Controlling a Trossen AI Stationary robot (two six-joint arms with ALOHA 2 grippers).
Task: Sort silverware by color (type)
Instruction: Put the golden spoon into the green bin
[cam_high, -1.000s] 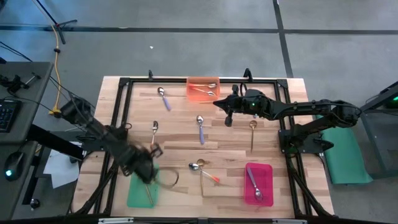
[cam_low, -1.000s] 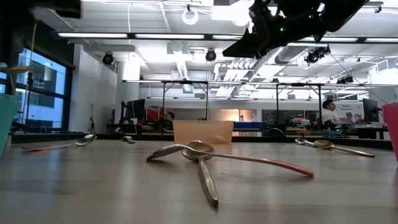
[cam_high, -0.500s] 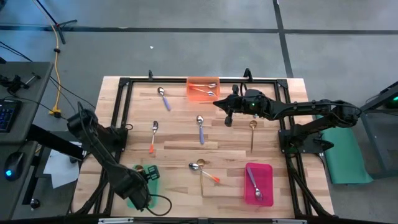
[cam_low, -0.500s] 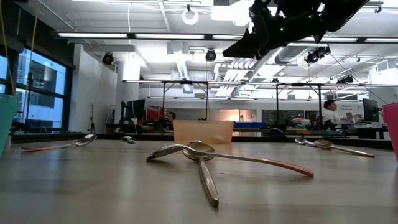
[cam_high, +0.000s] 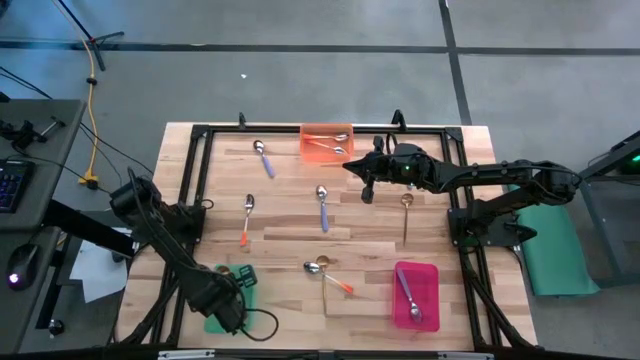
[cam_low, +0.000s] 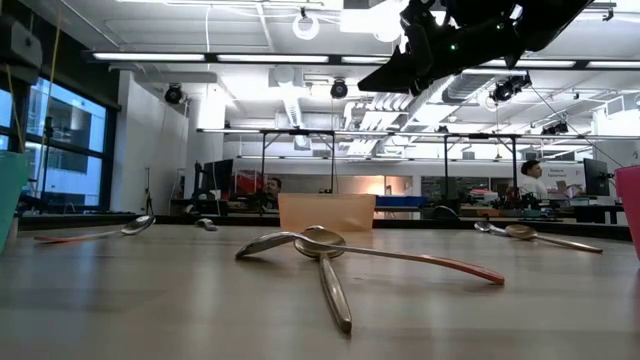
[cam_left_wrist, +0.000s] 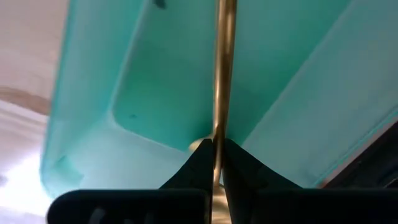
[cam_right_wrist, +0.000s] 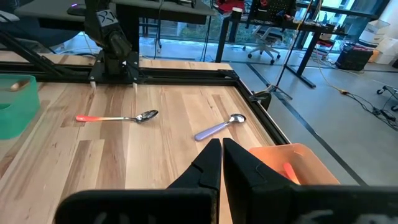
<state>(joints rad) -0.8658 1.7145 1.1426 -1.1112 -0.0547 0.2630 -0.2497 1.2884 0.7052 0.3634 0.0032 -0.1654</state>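
Wooden table (cam_high: 290, 225) first, with spoons scattered over it and three trays: a green tray (cam_high: 228, 296) at the near left, a pink tray (cam_high: 416, 291) at the near right, an orange tray (cam_high: 326, 143) at the far edge. The left arm reaches down over the green tray; its left gripper (cam_left_wrist: 217, 163) is pinched shut on a slim gold spoon (cam_left_wrist: 223, 68), whose stem runs straight over the tray's floor. From above that spoon is hidden under the arm, so only the wrist view shows the hold. A second ago the arm sat higher and blurred; it has since dropped lower over the tray.

The right gripper (cam_high: 366, 190) waits shut above the far middle of the table, as before.

Loose spoons lie where they were: a purple-handled spoon (cam_high: 322, 205) mid-table, another (cam_high: 263, 157) at the far left, an orange-handled spoon (cam_high: 247, 218) left of centre, a gold one (cam_high: 406, 215) to the right. Near the front an orange-handled and a gold spoon cross as a pair (cam_high: 328, 275); the low view shows their bowls overlapping. One spoon lies in the pink tray, two in the orange.
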